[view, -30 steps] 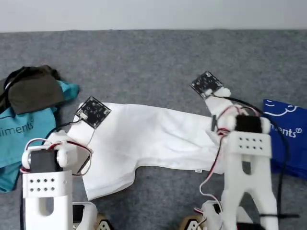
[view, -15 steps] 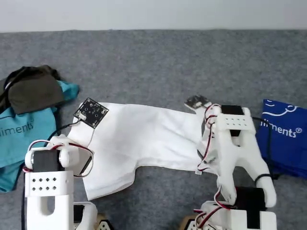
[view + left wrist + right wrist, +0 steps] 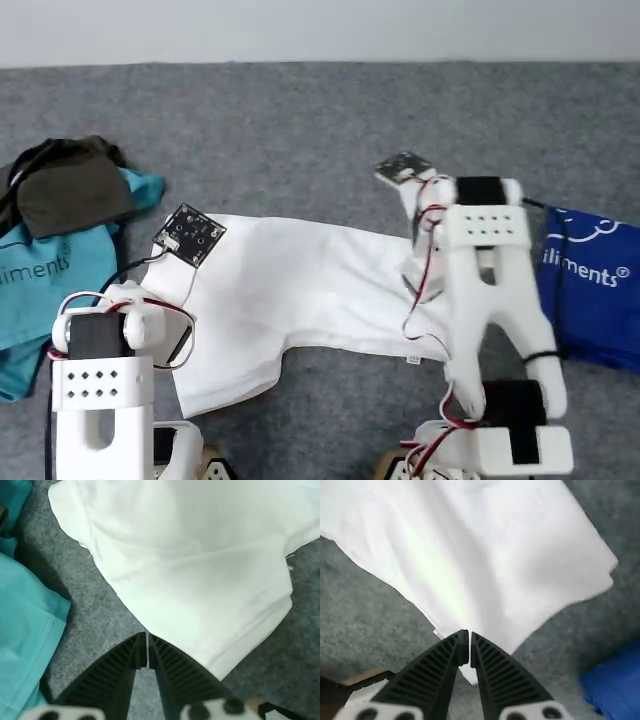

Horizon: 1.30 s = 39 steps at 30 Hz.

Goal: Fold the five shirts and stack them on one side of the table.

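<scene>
table (image 3: 300, 120): grey, felt-like surface, carrying four visible shirts and both arms' reach.
white shirt (image 3: 300, 290): lay spread open and wrinkled across the middle of the table, its long side running left to right, with one lower corner hanging toward the left arm's base.
left hand (image 3: 147, 642): fingers were pressed together with hardly a slit between them, tips pointing down at the left hem of the white shirt, right where cloth met bare table; whether any cloth was pinched could not be told.
right hand (image 3: 469, 637): fingers were likewise closed, tips held above the shirt's right-hand edge, with a scrap of white showing just under them; a real grip on the cloth could not be told.
shirt and hands: the white shirt stretched between the two, the left hand at its left end and the right hand at its right end.
teal shirt (image 3: 40, 270): crumpled at the left side of the table, near the white shirt, a strip of grey between them.
dark shirt (image 3: 70, 190): bunched on top of the teal shirt.
blue shirt (image 3: 595, 290): lay at the right side, just beside the right arm, apart from the white shirt.
</scene>
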Available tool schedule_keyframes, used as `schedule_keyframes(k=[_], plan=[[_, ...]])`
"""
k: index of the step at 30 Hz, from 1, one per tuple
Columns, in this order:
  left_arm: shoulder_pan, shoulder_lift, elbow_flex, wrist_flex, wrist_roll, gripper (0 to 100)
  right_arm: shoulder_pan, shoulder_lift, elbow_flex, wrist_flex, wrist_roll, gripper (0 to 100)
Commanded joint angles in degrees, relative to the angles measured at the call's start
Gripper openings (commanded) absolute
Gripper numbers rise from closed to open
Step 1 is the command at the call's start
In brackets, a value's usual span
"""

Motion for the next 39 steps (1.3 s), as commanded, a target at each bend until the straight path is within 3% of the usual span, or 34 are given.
schedule_keyframes(k=[1, 6, 11, 15, 21, 24, 39], plan=[[-0.53, -0.97, -0.84, -0.97, 0.44, 2, -0.13, 2.51, 5.8, -3.74, -2.02, 1.1], [-0.53, -0.97, -1.71, 0.7, 0.44, 2, -0.75, 3.47, 10.37, -2.07, -2.37, 1.0], [-0.53, -0.97, -1.98, 0.62, 0.44, 2, -2.51, -2.15, 1.67, 2.42, -2.37, 1.0], [-0.53, -0.97, -1.63, -1.32, 0.44, 2, 0.31, -2.77, -4.84, -0.13, -2.81, 1.7], [-0.53, -0.97, -1.63, -4.92, 0.44, 2, 5.93, 5.41, -8.0, -4.09, -11.69, 13.8], [-0.53, -0.62, -1.63, -7.03, 0.44, 2, 9.19, 9.01, -10.46, -4.18, -15.38, 13.7], [-0.53, -0.53, -1.54, -9.32, 0.26, 2, 14.46, 20.7, -18.29, -9.1, -16.26, 13.7]])
